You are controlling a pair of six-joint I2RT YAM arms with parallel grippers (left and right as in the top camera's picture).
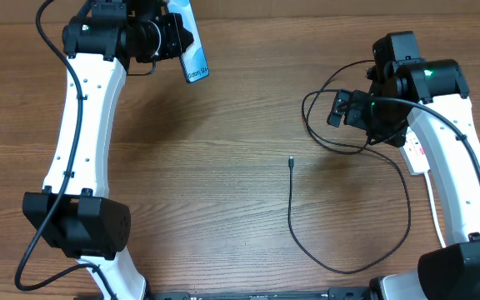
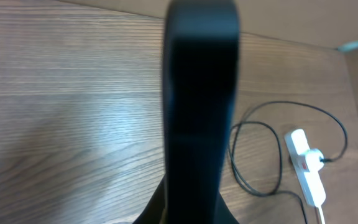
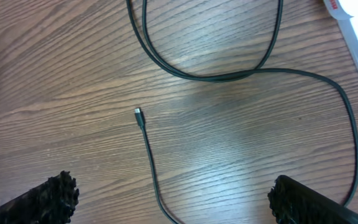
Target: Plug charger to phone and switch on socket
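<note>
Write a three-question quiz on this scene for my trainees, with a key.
1. True or false: the charger's connector tip is plugged into the phone.
2. Which holds the phone? A) left gripper B) right gripper C) neither
3. Fill in: the right gripper's jaws stand ____ (open/shut).
Key: 1 false, the tip lies loose on the table; 2 A; 3 open.

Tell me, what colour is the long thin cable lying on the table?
The charger cable is black; the right wrist view shows it best.
</note>
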